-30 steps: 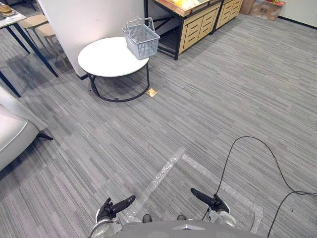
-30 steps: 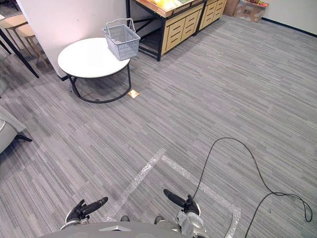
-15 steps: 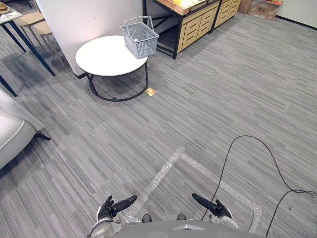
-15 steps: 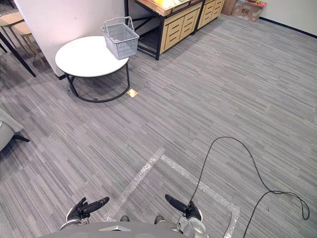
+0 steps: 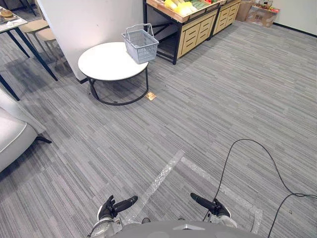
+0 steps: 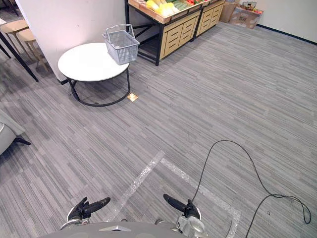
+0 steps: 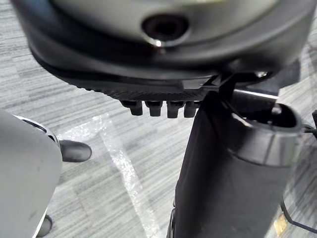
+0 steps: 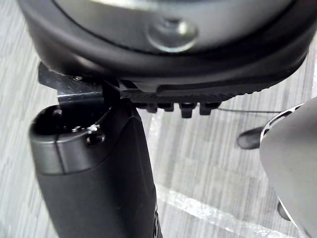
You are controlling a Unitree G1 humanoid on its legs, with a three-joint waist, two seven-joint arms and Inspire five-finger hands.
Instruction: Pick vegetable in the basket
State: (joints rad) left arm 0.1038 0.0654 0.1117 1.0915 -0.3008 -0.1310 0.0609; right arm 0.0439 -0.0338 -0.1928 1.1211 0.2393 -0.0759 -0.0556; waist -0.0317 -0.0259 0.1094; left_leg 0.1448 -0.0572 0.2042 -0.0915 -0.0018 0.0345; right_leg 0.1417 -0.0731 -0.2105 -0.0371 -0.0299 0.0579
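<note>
Grey striped carpet floor [image 5: 223, 89] spreads across the frame, with pale tape lines [image 5: 158, 181] crossing it near the lower middle. At the upper left, a round white worktop [image 5: 106, 62] carries a grey basket [image 5: 140, 43] at its far right edge, upright with its handles raised. Just past it, along the top middle, a wooden stand [image 5: 195, 29] with drawers holds the vegetables [image 5: 181, 7], yellow, green and red, well apart from both hands. At the bottom edge, the left hand [image 5: 110, 208] sits lower left and the right hand [image 5: 214, 207] lower right. Each has its fingers stretched out straight, pointing toward the other, and grasps nothing. A grey seat [image 5: 12, 136] shows at the left edge.
</note>
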